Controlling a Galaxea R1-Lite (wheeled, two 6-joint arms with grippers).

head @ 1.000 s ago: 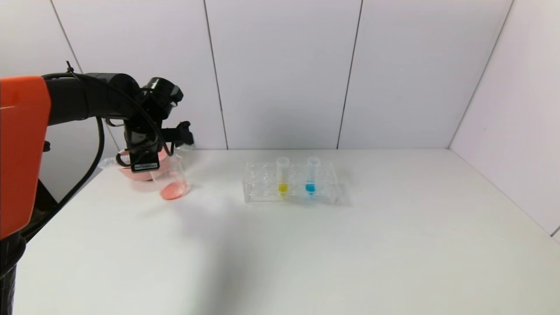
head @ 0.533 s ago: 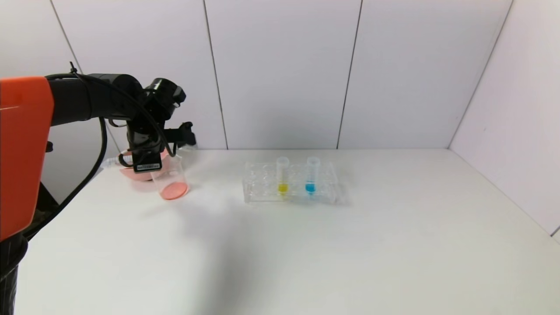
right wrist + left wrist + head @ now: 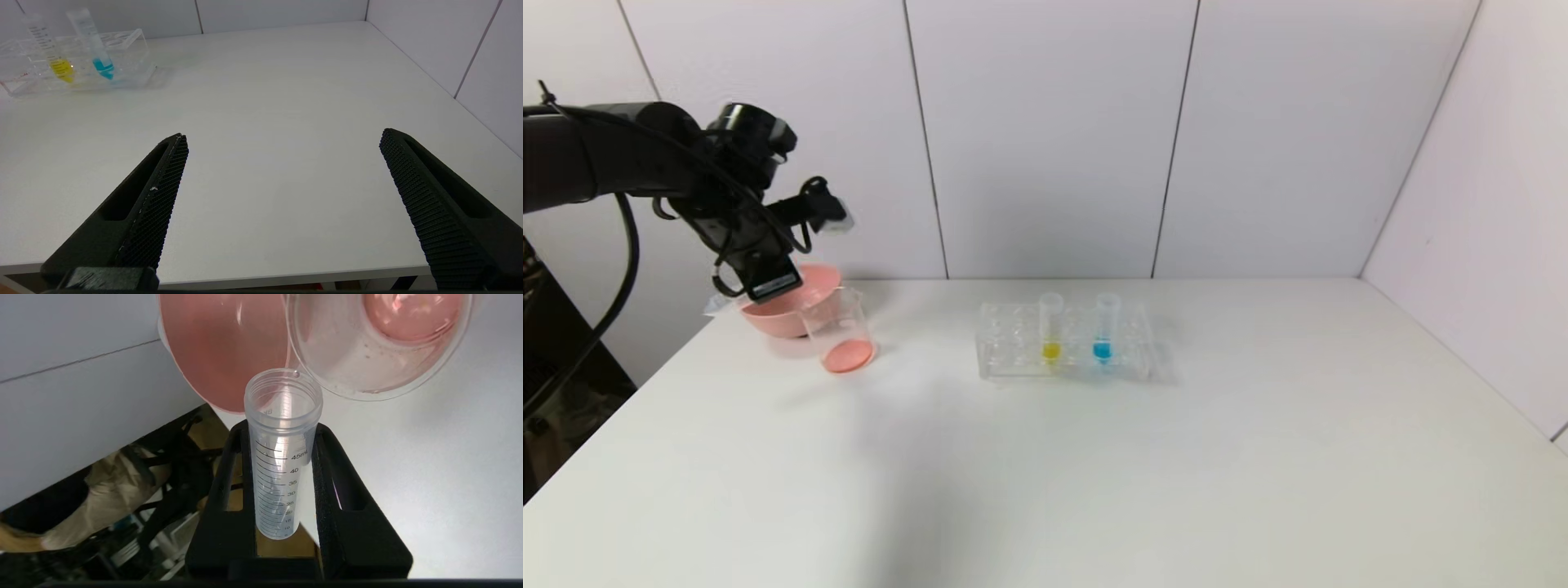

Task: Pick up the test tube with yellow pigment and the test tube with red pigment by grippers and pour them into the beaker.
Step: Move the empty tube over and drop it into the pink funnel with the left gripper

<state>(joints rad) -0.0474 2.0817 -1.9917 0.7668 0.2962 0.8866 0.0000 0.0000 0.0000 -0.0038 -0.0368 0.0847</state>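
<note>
My left gripper [image 3: 827, 214] is raised near the pink bowl, at the table's far left. In the left wrist view it [image 3: 282, 430] is shut on a clear graduated test tube [image 3: 280, 469] that shows no liquid. The beaker [image 3: 840, 331] stands in front of the bowl with red-pink liquid at its bottom; it also shows in the left wrist view [image 3: 376, 347]. The test tube with yellow pigment [image 3: 1050, 327] stands upright in the clear rack [image 3: 1013, 343], also in the right wrist view [image 3: 49, 49]. My right gripper [image 3: 282, 136] is open and empty over the table's front edge.
A pink bowl [image 3: 768, 314] sits behind the beaker at the far left edge, also in the left wrist view [image 3: 220, 347]. A tube with blue liquid [image 3: 1104, 327] stands in the rack beside the yellow one. White wall panels close the back and right sides.
My left arm has risen slightly and turned its gripper, carrying the empty tube with it. The beaker, rack and other tubes have not moved.
</note>
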